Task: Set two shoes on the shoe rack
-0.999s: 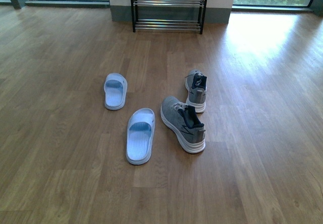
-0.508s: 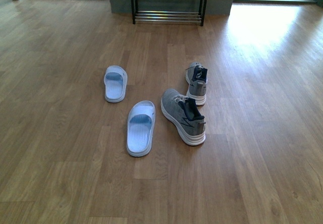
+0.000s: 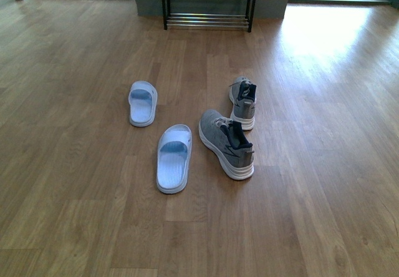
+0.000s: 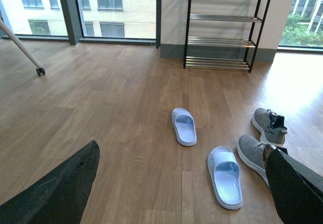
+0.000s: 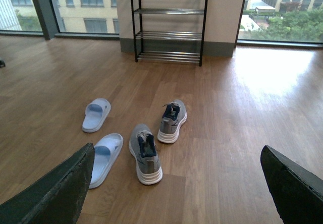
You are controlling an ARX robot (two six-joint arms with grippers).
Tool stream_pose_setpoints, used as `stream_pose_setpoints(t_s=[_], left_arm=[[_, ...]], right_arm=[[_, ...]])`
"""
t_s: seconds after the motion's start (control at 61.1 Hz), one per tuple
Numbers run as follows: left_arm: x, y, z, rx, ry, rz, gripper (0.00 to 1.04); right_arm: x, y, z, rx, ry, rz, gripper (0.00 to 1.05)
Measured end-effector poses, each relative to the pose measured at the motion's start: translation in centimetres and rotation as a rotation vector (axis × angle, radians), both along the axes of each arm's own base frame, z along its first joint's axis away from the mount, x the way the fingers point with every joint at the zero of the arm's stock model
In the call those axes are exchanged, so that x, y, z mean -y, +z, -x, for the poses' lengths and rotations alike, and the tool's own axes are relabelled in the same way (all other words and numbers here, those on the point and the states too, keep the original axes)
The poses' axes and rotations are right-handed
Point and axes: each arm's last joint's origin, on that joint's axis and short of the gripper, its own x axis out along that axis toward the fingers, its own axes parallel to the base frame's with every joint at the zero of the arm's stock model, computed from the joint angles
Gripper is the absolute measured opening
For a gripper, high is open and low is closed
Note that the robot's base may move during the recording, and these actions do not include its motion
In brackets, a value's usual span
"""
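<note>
Nothing moved; sneakers (image 3: 225,143) and slides (image 3: 173,160) point toes toward the rack (image 3: 207,20).

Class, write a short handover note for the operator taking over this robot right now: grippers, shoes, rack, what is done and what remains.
Grippers: left gripper open and empty; right gripper open and empty. Neither shows in the front view.
Shoes: all on the wooden floor in front of the robot. The near slide and far slide lie to the left. The near sneaker and far sneaker lie close together to the right.
Rack: the shoe rack stands against the far wall, with no shoe on the shelves in view.
Done: nothing yet.
Left: pick up two shoes and set them on the rack.
</note>
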Motion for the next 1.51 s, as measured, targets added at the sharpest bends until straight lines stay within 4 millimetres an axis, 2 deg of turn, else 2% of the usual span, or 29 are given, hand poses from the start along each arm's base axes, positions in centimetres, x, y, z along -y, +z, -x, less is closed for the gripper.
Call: stream_pose_setpoints(t_s=[1.507], left_arm=[[0.0,0.0,0.0,0.0,-0.001,0.0,0.95]], right_arm=[[0.01,0.0,0.0,0.0,-0.003,0.0,0.95]])
